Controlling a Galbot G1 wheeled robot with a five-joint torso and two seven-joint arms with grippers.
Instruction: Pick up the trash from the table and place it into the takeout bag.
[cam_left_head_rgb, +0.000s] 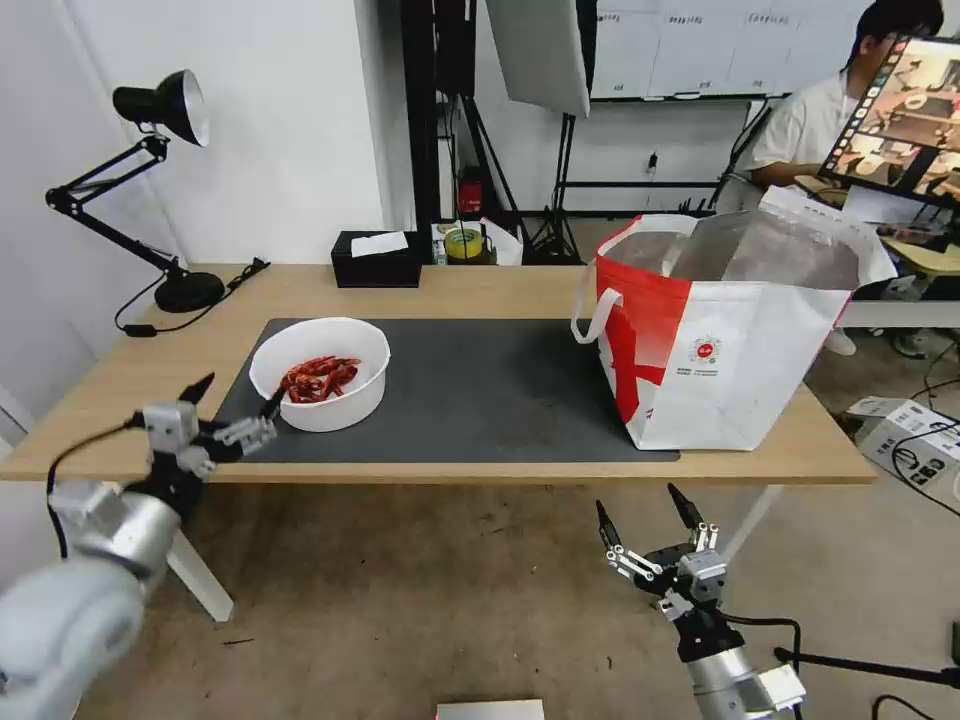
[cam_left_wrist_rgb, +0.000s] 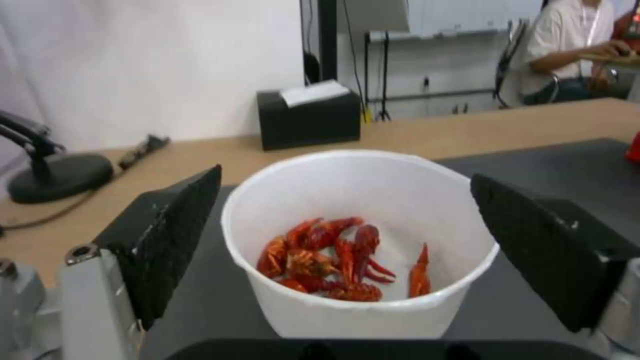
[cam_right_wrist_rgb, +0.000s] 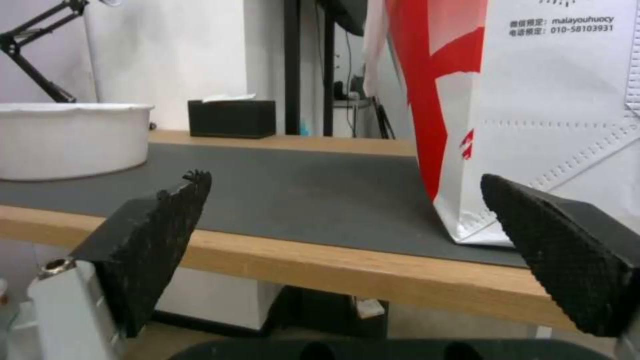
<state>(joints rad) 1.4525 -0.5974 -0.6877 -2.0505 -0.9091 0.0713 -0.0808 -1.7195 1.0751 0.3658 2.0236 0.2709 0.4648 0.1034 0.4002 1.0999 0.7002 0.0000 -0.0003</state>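
A white round bowl of red scraps (cam_left_head_rgb: 320, 372) sits on the left part of the dark grey mat (cam_left_head_rgb: 470, 390) on the light-wood table (cam_left_head_rgb: 480, 290). My left gripper (cam_left_head_rgb: 240, 392) is open at the bowl's near-left side. In the left wrist view the bowl (cam_left_wrist_rgb: 373, 185) lies just beyond the wide-spread left gripper (cam_left_wrist_rgb: 345, 176), not clasped. The red-and-white takeout bag (cam_left_head_rgb: 720, 340) stands open at the table's right end. My right gripper (cam_left_head_rgb: 638, 505) hangs open just in front of the table's front edge, facing the bag (cam_right_wrist_rgb: 553, 100) in the right wrist view, where that gripper (cam_right_wrist_rgb: 343, 177) holds nothing.
A black desk lamp (cam_left_head_rgb: 185, 290) stands at the back left with its cable on the table. At the back edge sits a black tissue box (cam_left_head_rgb: 378, 260), and a roll of tape (cam_left_head_rgb: 465, 243) is behind the table. A cardboard box (cam_left_head_rgb: 905, 440) lies on the floor at the right.
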